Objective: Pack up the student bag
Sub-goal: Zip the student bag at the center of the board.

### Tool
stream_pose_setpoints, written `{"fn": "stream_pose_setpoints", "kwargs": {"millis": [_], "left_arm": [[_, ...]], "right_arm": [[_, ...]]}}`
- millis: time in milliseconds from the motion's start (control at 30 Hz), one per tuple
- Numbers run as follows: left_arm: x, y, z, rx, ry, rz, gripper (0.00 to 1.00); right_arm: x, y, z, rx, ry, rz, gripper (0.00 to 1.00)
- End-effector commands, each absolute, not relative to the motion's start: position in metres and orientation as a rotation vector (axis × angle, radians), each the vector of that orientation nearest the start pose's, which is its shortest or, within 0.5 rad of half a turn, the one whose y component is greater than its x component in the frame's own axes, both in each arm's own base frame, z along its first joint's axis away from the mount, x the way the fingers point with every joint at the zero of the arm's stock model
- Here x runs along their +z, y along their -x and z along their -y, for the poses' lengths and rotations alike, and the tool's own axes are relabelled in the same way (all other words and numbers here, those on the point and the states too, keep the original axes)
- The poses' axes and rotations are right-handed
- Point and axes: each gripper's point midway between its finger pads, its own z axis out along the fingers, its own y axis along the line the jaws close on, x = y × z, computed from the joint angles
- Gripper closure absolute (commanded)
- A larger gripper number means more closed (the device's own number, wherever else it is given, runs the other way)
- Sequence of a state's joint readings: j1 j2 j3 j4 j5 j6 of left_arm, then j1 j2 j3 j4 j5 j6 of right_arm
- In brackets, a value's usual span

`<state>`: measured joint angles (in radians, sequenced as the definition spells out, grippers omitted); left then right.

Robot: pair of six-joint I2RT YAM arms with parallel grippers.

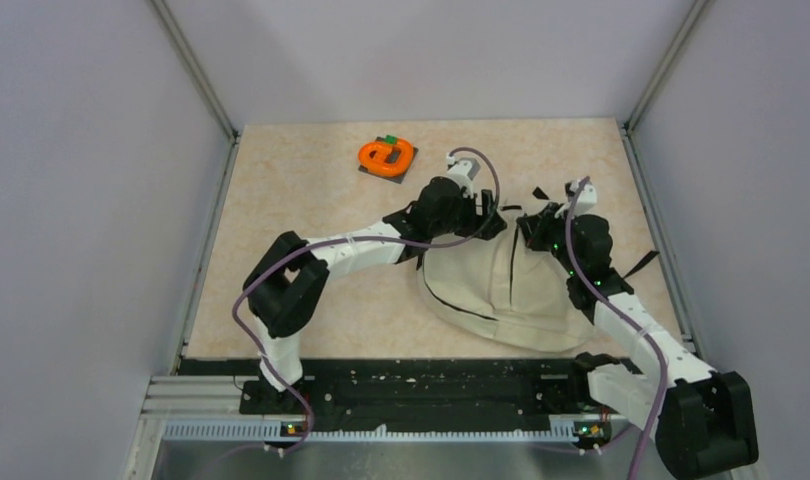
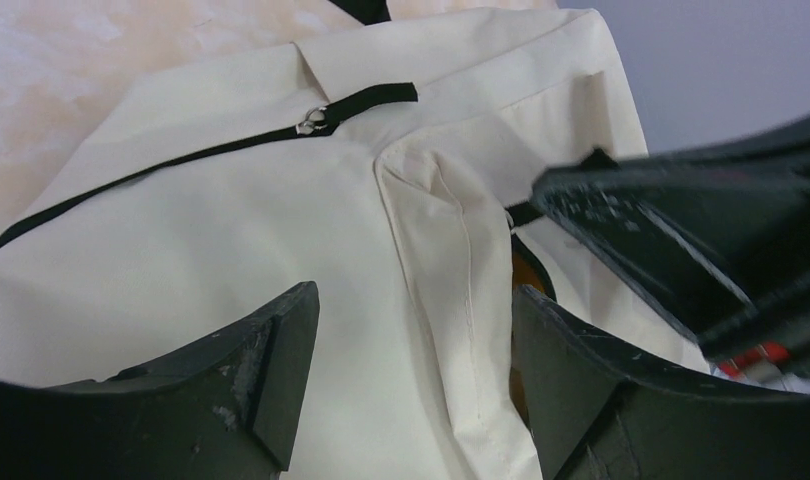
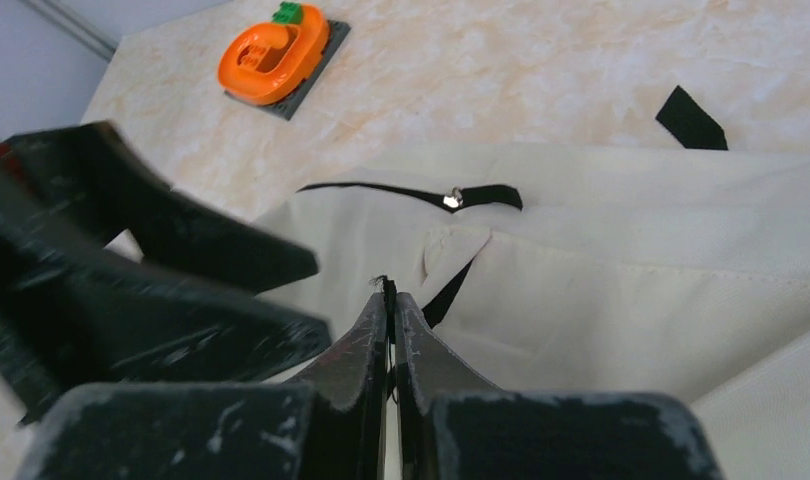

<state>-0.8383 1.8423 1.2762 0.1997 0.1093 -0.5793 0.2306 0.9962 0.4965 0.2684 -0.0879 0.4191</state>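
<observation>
We are unzipping the bag [image 1: 491, 290]: right gripper [image 3: 391, 300] pressed shut on, seemingly, a zipper pull [image 3: 384, 287], left gripper [image 2: 411, 305] standing spread astride a fold [image 2: 451, 260]; next calls for tugging.

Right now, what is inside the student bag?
Little shows. The student bag lies flat on the table, cream fabric covering its interior. The left wrist view shows only a narrow dark slit by the right hand; any contents are hidden.

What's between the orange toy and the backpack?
Bare table between the orange toy and backpack, clear in the right wrist view; from above, the left arm hangs over that stretch.
</observation>
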Motion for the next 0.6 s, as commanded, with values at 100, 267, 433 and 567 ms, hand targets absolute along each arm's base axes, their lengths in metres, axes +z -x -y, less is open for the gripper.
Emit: {"fn": "stream_pose_setpoints", "kwargs": {"millis": [100, 267, 433, 567], "left_arm": [[0.190, -0.361, 0.476, -1.165, -0.314, -1.951, 0.25], [0.177, -0.367, 0.482, -1.182, -0.292, -1.946, 0.26], [0.154, -0.373, 0.484, -1.134, -0.299, -1.987, 0.26], [0.142, -0.381, 0.482, -1.095, -0.293, -2.004, 0.26]], "right_arm": [[0.179, -0.289, -0.133, 0.680, 0.029, -1.865, 1.00], [0.162, -0.264, -0.139, 0.715, 0.027, -1.931, 1.00], [0.138, -0.245, -0.145, 0.736, 0.019, -2.040, 1.00], [0.127, -0.228, -0.154, 0.777, 0.031, -2.117, 1.00]]}}
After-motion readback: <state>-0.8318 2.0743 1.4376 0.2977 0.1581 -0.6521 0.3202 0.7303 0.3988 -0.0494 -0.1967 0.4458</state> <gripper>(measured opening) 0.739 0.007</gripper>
